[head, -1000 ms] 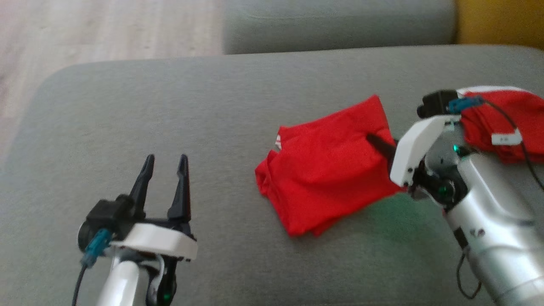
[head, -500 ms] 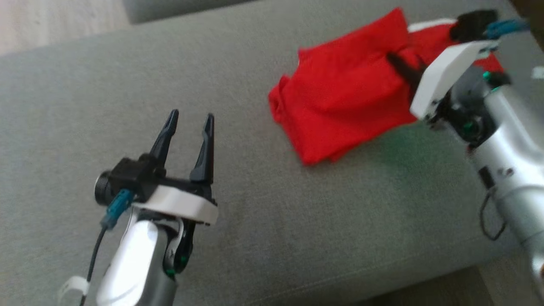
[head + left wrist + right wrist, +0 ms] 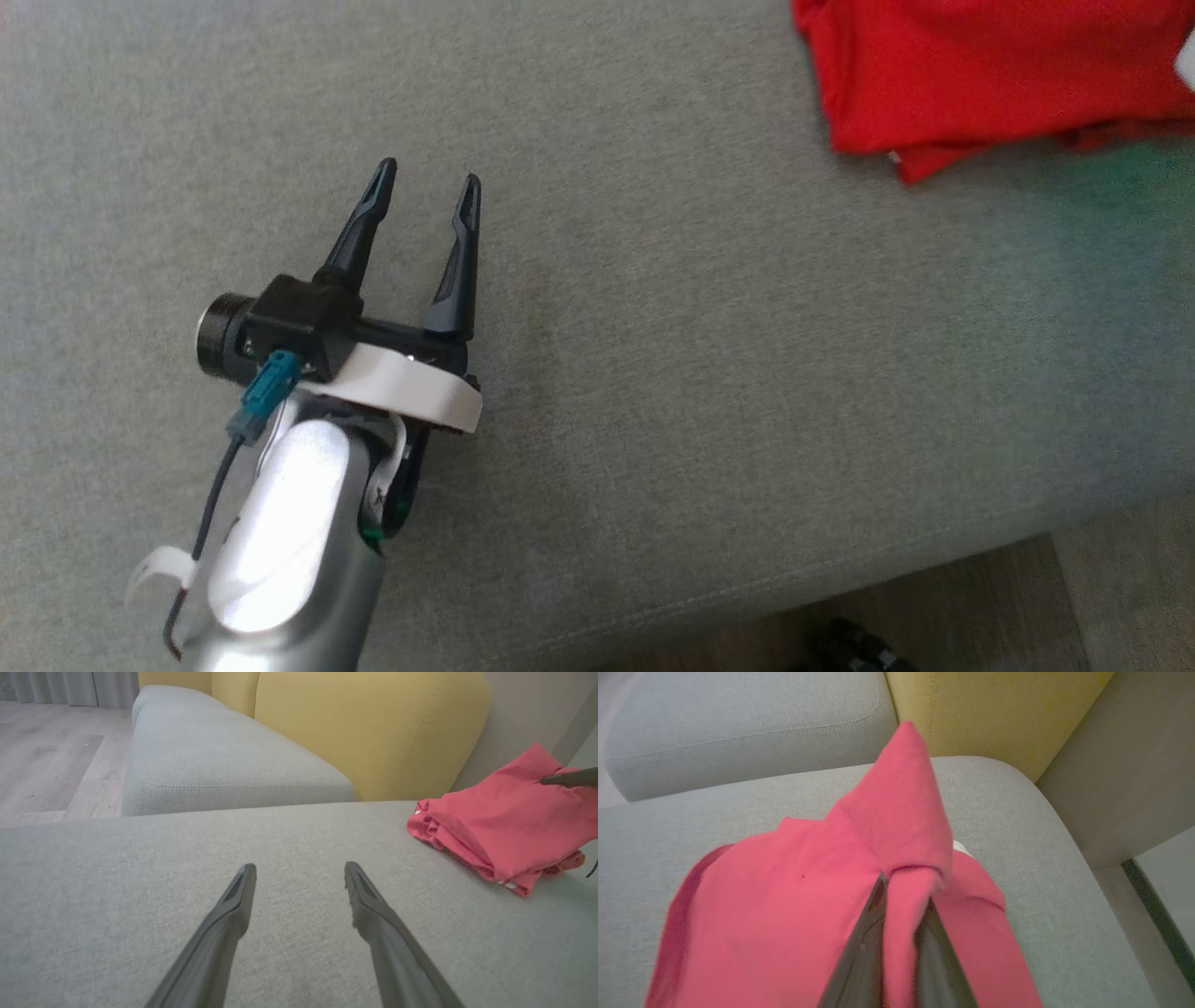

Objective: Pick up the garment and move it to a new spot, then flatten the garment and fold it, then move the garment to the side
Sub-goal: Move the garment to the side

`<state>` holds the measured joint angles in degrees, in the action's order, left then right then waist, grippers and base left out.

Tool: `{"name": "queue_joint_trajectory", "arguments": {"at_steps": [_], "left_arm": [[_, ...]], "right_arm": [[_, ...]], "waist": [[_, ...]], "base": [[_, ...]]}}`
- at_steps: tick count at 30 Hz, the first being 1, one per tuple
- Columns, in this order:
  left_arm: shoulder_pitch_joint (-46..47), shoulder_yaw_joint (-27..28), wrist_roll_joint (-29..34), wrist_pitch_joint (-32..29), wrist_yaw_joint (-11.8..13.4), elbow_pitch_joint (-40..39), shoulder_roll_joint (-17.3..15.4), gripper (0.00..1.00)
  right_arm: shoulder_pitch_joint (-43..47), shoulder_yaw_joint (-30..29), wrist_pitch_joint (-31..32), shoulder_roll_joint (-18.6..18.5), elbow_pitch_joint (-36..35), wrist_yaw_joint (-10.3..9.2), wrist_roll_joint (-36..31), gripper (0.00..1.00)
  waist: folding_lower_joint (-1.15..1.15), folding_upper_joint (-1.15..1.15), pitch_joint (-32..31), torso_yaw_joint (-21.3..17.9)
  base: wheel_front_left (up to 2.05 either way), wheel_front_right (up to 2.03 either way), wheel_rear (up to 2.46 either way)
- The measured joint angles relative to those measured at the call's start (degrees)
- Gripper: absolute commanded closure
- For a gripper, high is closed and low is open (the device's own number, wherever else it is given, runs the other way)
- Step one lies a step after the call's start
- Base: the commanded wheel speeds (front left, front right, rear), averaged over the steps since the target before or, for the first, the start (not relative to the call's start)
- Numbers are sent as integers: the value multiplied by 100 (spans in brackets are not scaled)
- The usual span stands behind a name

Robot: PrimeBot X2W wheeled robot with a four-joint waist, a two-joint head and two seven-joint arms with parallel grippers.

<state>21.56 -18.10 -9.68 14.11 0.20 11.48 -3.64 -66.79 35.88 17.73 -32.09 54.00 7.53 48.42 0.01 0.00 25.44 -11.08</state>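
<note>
Presently: folded red garment [image 3: 784, 914], one raised fold pinched between the nearly closed fingers of the right gripper [image 3: 903, 891]. The bulk spreads ahead of and to both sides of those fingers, its lower layers on the grey sofa cushion [image 3: 653, 373]. Left gripper [image 3: 428, 177]: jaws wide, empty, garment well off to its forward right. The right arm is nearer and likely the carrier.

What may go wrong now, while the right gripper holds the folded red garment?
The right gripper pinches only a small tuck of the garment, so the folded layers may come apart if pulled. The left gripper stands open, apart from it, so nothing steadies the stack.
</note>
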Motion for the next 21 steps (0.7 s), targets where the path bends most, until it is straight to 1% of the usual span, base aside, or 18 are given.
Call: {"name": "queue_joint_trajectory", "arguments": {"at_steps": [1, 2, 3, 4, 7, 11, 13, 17, 21], "left_arm": [[0, 2, 1, -1, 7, -2, -10, 0], [0, 4, 1, -11, 13, -4, -18, 0], [2, 4, 1, -20, 29, -5, -29, 0], [2, 4, 1, -20, 29, -5, -29, 0], [31, 5, 1, -23, 37, -10, -57, 0], [130, 19, -7, -22, 42, -9, -74, 0], [125, 33, -10, -14, 65, -5, -73, 0], [50, 166, -154, 12, 134, -7, -74, 0], [-228, 391, -271, 19, 185, -25, -103, 0]], "right_arm": [[-96, 62, -21, -10, 131, 0, -92, 100], [-172, 119, -47, -11, 269, 0, -188, 71], [-228, 162, -124, -10, 409, 0, -300, 18], [-228, 162, -124, -10, 409, 0, -300, 0], [-358, 275, -424, 13, 927, 0, -664, 0], [-578, 310, -1194, 99, 1714, 0, -1339, 0], [-647, 304, -1526, 153, 1878, 0, -1543, 0], [-654, 290, -2145, 316, 1984, 0, -1883, 0], [-635, 188, -2799, 490, 1989, 0, -1917, 0]], "waist": [[0, 0, 64, 24], [0, 0, 118, 45], [0, 0, 166, 65], [0, 0, 166, 65], [0, 0, 245, 117], [-1, 0, 184, 152], [-1, 0, 83, 166], [-1, 0, -231, 200], [-2, 0, -664, 253]], "base": [[0, 0, 0], [0, 0, 0], [0, 0, 0], [0, 0, 0], [0, 0, 0], [0, 0, 0], [0, 0, 0], [0, 0, 0], [0, 0, 0]]}}
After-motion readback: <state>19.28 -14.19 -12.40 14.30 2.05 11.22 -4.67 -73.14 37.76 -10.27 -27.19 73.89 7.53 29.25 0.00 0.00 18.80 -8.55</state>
